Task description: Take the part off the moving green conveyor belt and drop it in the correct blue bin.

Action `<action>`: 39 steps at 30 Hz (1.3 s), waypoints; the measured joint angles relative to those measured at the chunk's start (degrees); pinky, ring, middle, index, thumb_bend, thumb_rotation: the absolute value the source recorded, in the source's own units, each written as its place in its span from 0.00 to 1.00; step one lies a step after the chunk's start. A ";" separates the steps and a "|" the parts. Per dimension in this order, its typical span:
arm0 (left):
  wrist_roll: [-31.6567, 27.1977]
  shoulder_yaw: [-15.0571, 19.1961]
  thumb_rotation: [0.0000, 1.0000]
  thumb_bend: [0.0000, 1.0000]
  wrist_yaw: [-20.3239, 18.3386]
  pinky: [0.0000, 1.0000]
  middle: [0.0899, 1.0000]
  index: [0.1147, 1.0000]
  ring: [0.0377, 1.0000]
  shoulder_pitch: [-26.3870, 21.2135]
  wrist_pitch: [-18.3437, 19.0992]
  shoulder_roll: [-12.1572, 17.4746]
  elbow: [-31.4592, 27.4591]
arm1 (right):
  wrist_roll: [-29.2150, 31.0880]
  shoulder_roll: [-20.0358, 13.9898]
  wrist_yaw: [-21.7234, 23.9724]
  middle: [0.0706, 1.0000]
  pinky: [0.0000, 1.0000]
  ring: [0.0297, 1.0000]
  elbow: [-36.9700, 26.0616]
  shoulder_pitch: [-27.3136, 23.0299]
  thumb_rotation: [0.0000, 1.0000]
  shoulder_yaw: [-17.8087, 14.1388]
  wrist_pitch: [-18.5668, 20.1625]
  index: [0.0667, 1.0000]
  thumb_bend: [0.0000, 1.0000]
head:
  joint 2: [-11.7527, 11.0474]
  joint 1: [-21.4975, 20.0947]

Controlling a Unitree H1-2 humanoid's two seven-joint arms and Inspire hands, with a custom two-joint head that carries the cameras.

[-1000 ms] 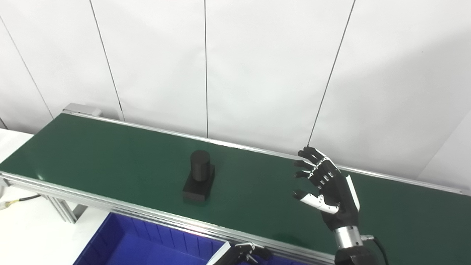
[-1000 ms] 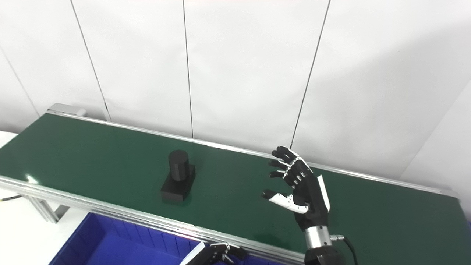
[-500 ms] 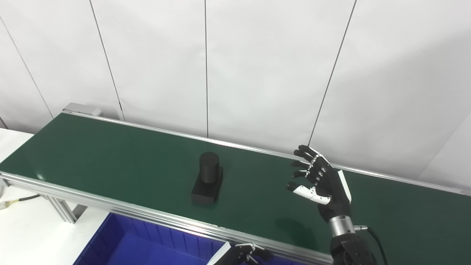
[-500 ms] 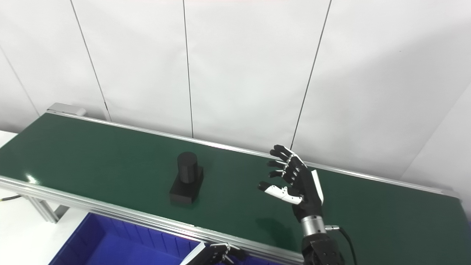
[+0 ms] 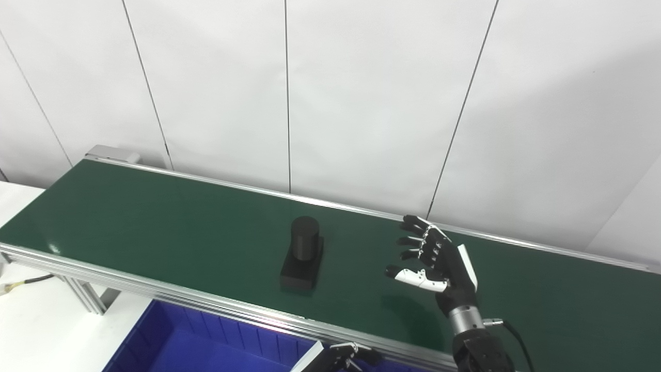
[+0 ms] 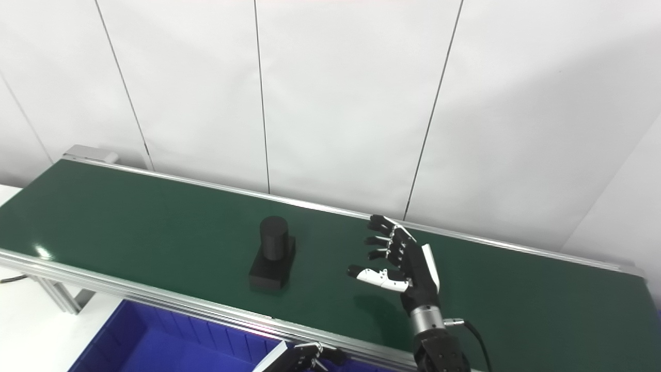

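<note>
since a second ago the part (image 5: 302, 253) has ridden the belt rightward, from about mid-left of the belt's span to nearer its middle, and the right hand (image 5: 439, 263) has come lower and leftward toward it, so the gap between them has shrunk. part is a black piece, upright cylinder on a flat square base, sitting on the green conveyor belt (image 5: 155, 222) closer to the near rail than the far one. right hand hovers over the belt to the part's right, fingers (image 5: 413, 240) spread apart and pointing left toward the part, black-tipped white thumb (image 5: 413, 276) below them, holding nothing; near the part but not touching, bare belt between them, nothing blocking that gap. its shadow falls on the belt just under the wrist. left hand (image 5: 343, 356) is only a sliver at the bottom edge, dark fingers next to a white edge, just below the near aluminium rail (image 5: 206, 302); can't tell whether it's open or closed. blue bin (image 5: 206, 346) sits below the near rail, in front of and lower than the part, ribbed inner wall visible; the rail stands between belt surface and bin. white panelled wall (image 5: 361, 103) runs behind the far rail. a cable (image 5: 26, 281) lies on the white surface at far left beside the frame leg.
</note>
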 measured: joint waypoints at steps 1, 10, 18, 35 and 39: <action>0.00 -0.02 0.06 0.96 0.00 0.69 0.73 0.69 0.72 0.01 0.00 0.03 -0.02 | -0.46 0.09 -0.51 0.77 0.54 0.67 0.91 -0.52 0.16 0.14 0.00 0.76 0.93 | 0.00 0.00; -0.04 -0.11 0.06 0.96 -0.04 0.68 0.73 0.69 0.72 0.29 0.02 0.05 -0.40 | -2.83 1.01 -2.01 0.82 0.62 0.72 5.79 -4.88 0.16 1.12 -0.30 0.83 0.98 | 0.26 -0.44; -0.75 0.13 0.06 0.95 -0.95 0.72 0.74 0.70 0.74 1.23 0.37 0.01 -1.65 | -2.87 1.46 -1.76 0.89 0.76 0.83 9.48 -6.82 0.23 1.31 -0.45 0.87 1.00 | 0.70 -1.23; -1.30 0.97 0.03 0.94 -2.01 0.74 0.75 0.70 0.75 2.43 0.67 0.00 -3.15 | -8.48 1.48 -4.40 0.90 0.80 0.86 12.99 -10.30 0.30 4.67 -0.44 0.85 1.00 | 1.23 -2.29; -1.30 1.44 0.02 0.93 -2.71 0.74 0.75 0.70 0.75 2.86 0.73 -0.04 -3.60 | -9.25 1.43 -5.41 0.89 0.75 0.82 14.37 -10.67 0.28 4.91 -0.45 0.85 1.00 | 1.41 -2.38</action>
